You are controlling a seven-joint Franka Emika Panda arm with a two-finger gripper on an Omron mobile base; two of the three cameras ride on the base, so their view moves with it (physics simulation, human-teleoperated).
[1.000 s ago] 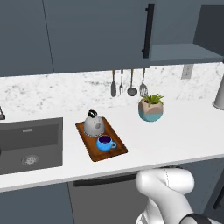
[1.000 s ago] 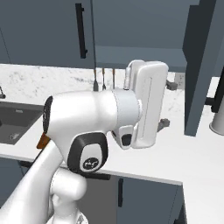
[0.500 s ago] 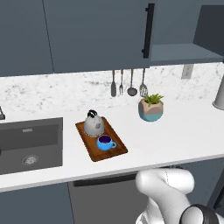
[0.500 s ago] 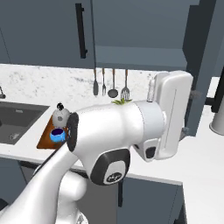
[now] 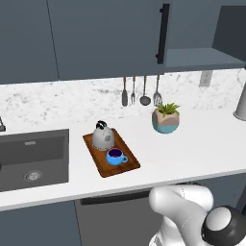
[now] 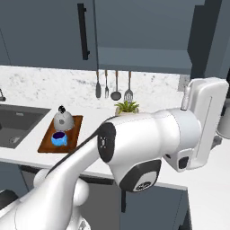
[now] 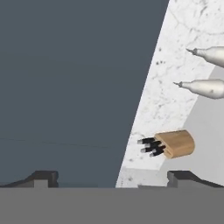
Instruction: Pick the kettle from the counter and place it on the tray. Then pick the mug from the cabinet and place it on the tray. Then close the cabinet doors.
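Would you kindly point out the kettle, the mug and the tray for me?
kettle (image 5: 102, 138), left base view, on its grey dome.
mug (image 5: 115, 156), left base view, on its blue side wall.
tray (image 5: 128, 163), left base view, on the bare board by its near right corner.

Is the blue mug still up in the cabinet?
No, the blue mug sits on the wooden tray beside the kettle.

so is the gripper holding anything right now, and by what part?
Nothing is held. The gripper is open with nothing between its fingers; the kettle and mug sit on the tray.
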